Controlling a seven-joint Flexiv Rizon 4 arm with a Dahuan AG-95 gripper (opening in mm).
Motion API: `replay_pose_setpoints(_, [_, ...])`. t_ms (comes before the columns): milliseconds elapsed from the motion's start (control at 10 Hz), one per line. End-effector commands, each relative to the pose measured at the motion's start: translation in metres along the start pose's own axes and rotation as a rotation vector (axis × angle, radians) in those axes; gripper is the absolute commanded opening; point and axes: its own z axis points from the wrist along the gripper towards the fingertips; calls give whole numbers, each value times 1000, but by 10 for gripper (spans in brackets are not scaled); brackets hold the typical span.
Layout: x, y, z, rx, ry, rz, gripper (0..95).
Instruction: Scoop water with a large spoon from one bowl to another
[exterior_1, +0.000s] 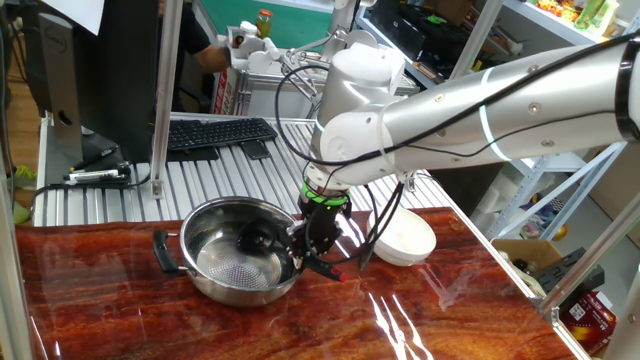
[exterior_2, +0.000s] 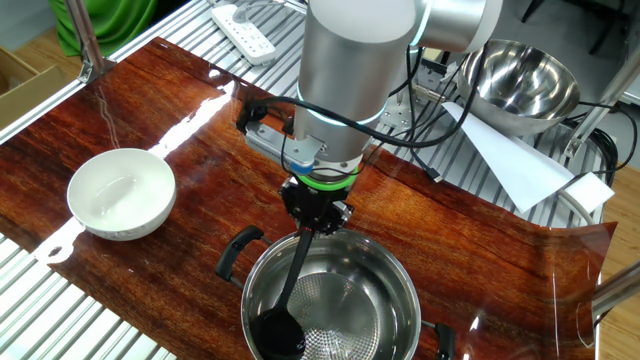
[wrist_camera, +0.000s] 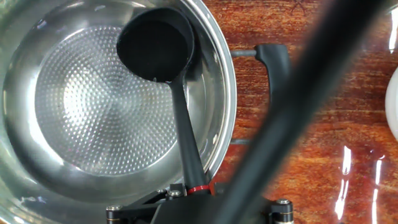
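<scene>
The ladle (wrist_camera: 157, 50) lies slanted inside the steel pot (exterior_2: 395, 300), its round black cup low against the dotted bottom near the pot's wall and its thin handle rising over the rim. In the hand view the cup sits at the upper part of the pot and the handle runs down to the lower edge of the picture, where it meets the hand. The hand (exterior_1: 318, 243) points straight down over the pot's rim and is clenched on the upper end of the ladle's handle; a small red band shows at the grip.

The pot stands on the reddish wood-grain bench (exterior_2: 150, 110), one black side handle (exterior_1: 165, 252) pointing away from the arm and the other (wrist_camera: 273, 59) on the hand's side. Its inner wall is bright and mirror-like; whether water lies in it cannot be made out clearly.

The white bowl (exterior_2: 121, 193) sits on the bench well apart from the pot in the other fixed view, and just beyond the hand in one fixed view, upright, its inside plain white.

Black cables loop from the arm's wrist down beside the hand. Past the bench's edge lie a black keyboard (exterior_1: 218, 133), a white power strip (exterior_2: 245, 30), and a second shiny steel bowl (exterior_2: 520, 78) beside a white sheet of paper (exterior_2: 515, 160).
</scene>
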Motion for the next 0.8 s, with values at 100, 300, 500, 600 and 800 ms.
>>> replay_pose_setpoints(100, [0, -1, 0, -35, 8, 32, 0])
replay_pose_setpoints(300, [2, 0, 1, -36, 8, 34, 0])
replay_pose_setpoints(500, [6, 3, 0, -36, 6, 42, 0])
replay_pose_setpoints(600, [7, 4, -1, -34, 6, 40, 0])
replay_pose_setpoints(800, [8, 5, -2, -32, 3, 45, 0])
